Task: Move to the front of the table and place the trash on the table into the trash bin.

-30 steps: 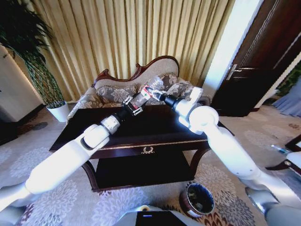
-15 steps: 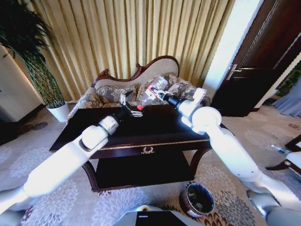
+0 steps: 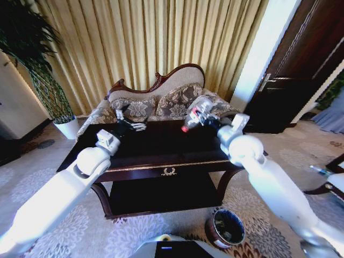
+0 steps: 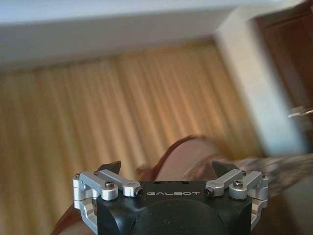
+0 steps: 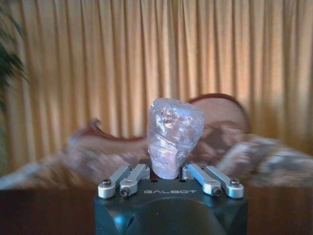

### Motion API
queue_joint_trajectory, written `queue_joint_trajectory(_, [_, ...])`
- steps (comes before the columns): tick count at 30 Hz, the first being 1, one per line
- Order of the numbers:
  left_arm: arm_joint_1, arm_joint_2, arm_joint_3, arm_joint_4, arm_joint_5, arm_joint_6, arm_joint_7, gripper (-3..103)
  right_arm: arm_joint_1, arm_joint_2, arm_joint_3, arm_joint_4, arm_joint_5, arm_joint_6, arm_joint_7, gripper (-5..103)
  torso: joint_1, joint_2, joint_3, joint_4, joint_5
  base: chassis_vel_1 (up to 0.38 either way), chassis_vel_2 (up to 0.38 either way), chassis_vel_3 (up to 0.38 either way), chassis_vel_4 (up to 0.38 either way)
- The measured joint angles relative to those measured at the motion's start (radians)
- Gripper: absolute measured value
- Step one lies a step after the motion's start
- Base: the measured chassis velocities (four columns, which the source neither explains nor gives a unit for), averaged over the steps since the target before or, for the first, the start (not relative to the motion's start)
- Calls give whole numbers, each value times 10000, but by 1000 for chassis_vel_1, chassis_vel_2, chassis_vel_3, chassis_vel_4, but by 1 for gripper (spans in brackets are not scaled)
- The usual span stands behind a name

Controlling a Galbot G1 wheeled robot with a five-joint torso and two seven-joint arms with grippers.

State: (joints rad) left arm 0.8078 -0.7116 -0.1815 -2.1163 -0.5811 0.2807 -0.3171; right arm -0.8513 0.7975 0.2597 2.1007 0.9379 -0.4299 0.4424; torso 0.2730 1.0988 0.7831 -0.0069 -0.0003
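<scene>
Trash bottle [image 3: 196,114] is held above the worktop's [image 3: 161,148] far right edge, clamped in the right claw [image 3: 207,119], while the left claw [image 3: 129,124] is spread wide and empty over the far left corner, the trash bin [image 3: 226,228] standing on the floor

gold curtains [image 3: 145,48] | patterned sofa [image 3: 156,102] | dark door [image 3: 301,70] | floral carpet [image 3: 107,231]

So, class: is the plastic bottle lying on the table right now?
No: the right gripper holds the bottle up in the air above the table.
</scene>
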Motion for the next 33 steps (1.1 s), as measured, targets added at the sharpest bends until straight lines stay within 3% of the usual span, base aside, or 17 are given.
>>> queue_joint_trajectory(3, [539, -31, -1145, -174, -814, 953, -525, 100, -1150, -203, 838, 413, -762, 43, -41, 24, 0, 1, 0, -3, 4, 0, 0, 0, 0])
queue_joint_trajectory(6, [784, 12, -1795, -194, -1290, 1349, -634, 100, -1600, -325, 1344, 645, -878, 96, -56, 24, 0, 1, 0, -4, 3, 0, 0, 0, 0])
queue_joint_trajectory(7, [867, 36, -2030, -207, -1498, 1512, -689, 100, -1719, -361, 1506, 726, -881, 109, -55, 24, -1, 1, -1, -4, 4, 0, 0, 0, 0])
queue_joint_trajectory(9, [1244, 164, -3245, -351, -2686, 2425, -1030, 100, -2063, -552, 2126, 1099, -704, 119, 27, 24, 0, 1, -1, 0, -1, 0, 0, 0, 0])
queue_joint_trajectory(15, [1668, 392, -4858, -679, -3980, 3439, -1350, 100, -2234, -913, 2625, 1680, -70, -51, 286, 24, 0, 1, -1, 1, 2, 0, 0, 0, 0])
queue_joint_trajectory(23, [2822, 632, -6330, -1011, -4513, 3738, -1213, 100, -3107, -1155, 3560, 2421, 269, -339, 293, 24, 0, 1, 0, -1, 1, 0, 0, 0, 0])
queue_joint_trajectory(33, [3764, 555, -6752, -956, -4034, 3149, -695, 100, -4838, -799, 4705, 3048, 46, -441, 96, 24, 0, 1, 0, -3, 3, 0, 0, 0, 0])
